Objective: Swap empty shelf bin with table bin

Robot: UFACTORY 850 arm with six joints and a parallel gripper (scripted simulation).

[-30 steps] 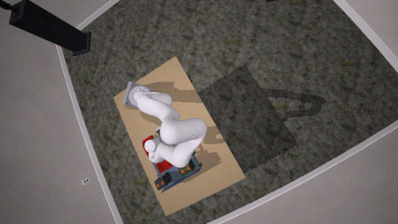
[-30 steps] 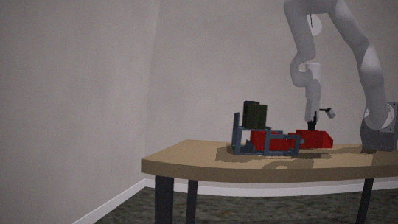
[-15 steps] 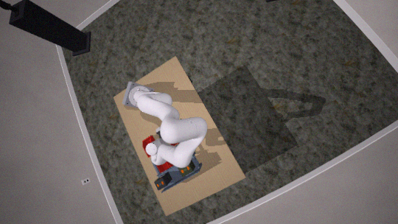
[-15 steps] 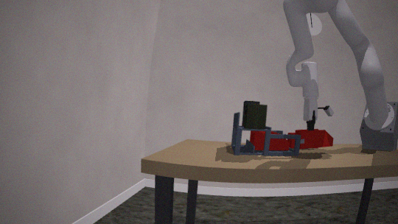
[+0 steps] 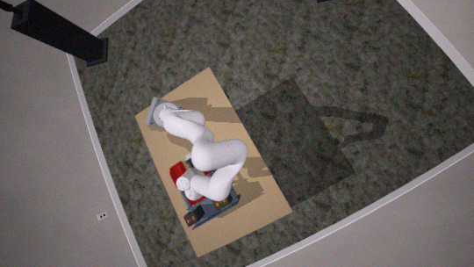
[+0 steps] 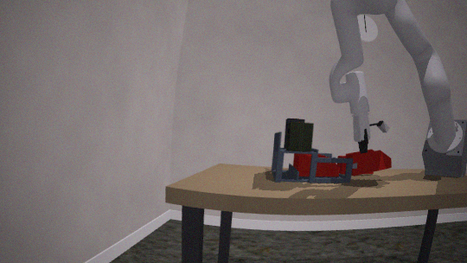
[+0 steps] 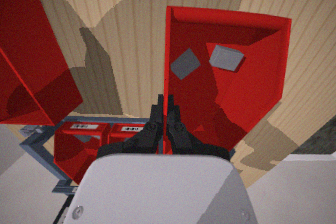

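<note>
My gripper (image 7: 165, 103) (image 6: 363, 147) is shut on the thin left wall of a red open bin (image 7: 225, 75) (image 6: 374, 161) with two grey parts (image 7: 186, 63) (image 7: 226, 57) on its floor. This bin hangs low over the wooden table (image 6: 225, 191) (image 5: 259, 216), just beside the blue-grey shelf (image 7: 40, 145) (image 6: 278, 161) (image 5: 233, 200). A second red bin (image 7: 25, 65), empty, lies to the left in the wrist view, on the table by the shelf. In the overhead view the arm hides most of the bins.
More red bins (image 7: 85, 145) with white labels sit in the shelf's lower row. Dark green bins (image 6: 298, 135) stand on its upper level. The robot base (image 6: 445, 161) (image 5: 155, 112) is at the table's far end.
</note>
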